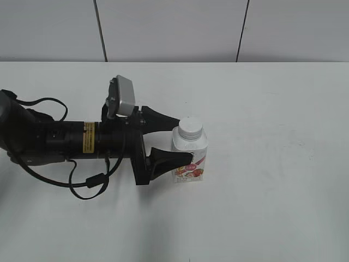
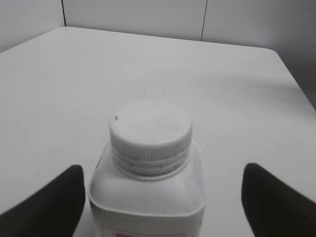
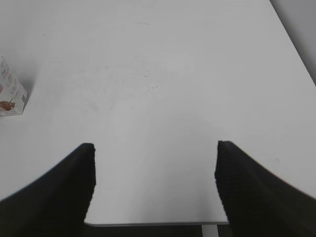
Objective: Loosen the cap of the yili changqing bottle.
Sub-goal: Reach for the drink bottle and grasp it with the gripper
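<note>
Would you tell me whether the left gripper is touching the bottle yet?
Apart. The left wrist view shows table between each finger of the left gripper and the bottle.

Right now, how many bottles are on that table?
1. The only bottle stands upright near the middle of the white table, with its cap on, between the fingers of the open left hand. Nothing seems hidden.

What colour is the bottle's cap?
White, with ribbed sides; the cap shows best in the left wrist view.
</note>
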You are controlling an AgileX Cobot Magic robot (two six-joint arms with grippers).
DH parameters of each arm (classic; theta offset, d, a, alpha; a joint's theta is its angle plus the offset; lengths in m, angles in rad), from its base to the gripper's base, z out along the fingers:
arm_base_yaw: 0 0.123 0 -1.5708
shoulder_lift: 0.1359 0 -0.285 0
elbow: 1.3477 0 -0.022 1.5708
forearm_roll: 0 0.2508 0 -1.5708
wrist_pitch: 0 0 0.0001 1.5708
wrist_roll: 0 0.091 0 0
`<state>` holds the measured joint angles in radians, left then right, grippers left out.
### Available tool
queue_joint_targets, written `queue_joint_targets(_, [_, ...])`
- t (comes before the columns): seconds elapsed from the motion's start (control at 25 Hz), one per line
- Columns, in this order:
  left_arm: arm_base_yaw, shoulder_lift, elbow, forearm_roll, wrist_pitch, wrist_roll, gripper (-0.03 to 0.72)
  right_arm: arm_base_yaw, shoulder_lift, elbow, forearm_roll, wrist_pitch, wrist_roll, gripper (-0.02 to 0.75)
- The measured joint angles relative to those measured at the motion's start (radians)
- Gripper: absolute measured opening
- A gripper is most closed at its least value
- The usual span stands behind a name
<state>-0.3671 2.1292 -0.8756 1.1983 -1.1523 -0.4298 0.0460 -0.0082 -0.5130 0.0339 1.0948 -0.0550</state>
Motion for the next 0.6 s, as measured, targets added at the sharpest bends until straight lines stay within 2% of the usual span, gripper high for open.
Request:
queue_joint_targets(0.16, [0.0,0.002,-0.016,-0.002,0.008,0.0,0.568,0.0,0.0,0.0,0.0,0.0,0.0,0.592])
queue_joint_targets(0.36, [0.0,0.002,-0.02,0.002,0.025,0.0,0.447,0.0,0.0,0.0,0.0,0.0,0.0,0.592])
queue_joint_targets(0.6, [0.0,0.002,-0.027,0.032,0.033,0.0,0.437,0.0,0.0,0.0,0.0,-0.001,0.0,0.592])
